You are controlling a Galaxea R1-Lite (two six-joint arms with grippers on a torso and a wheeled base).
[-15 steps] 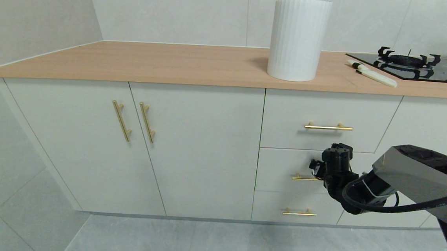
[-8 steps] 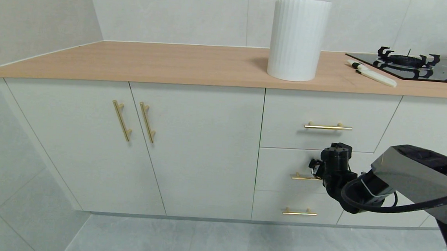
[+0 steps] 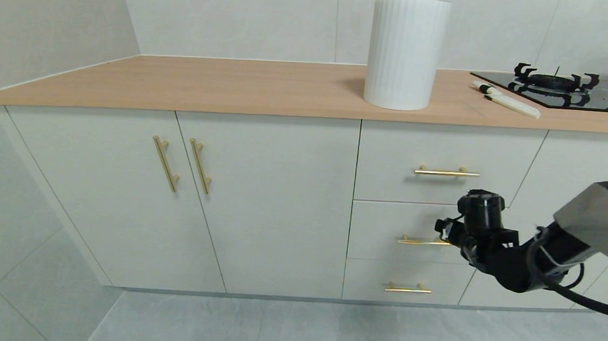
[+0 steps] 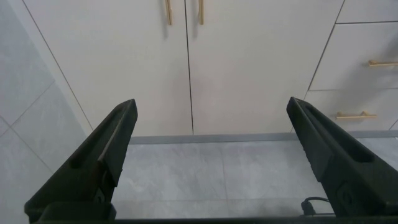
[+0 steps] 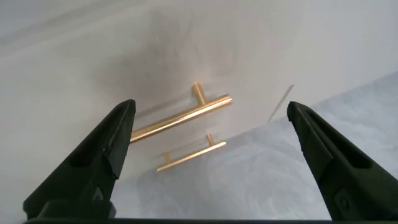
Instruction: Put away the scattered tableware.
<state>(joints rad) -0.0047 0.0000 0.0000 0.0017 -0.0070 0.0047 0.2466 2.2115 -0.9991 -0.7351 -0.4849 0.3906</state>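
Two pieces of tableware, a long white utensil and a shorter white utensil with a black tip, lie at the upper right on the wooden surface, between the tall white ribbed cylinder and the black gas hob. At the lower right, the right tool is spread wide at the slim brass handle of the middle white drawer; whether they touch cannot be told. The left tool is also spread, facing the white cabinet doors and grey tiled floor.
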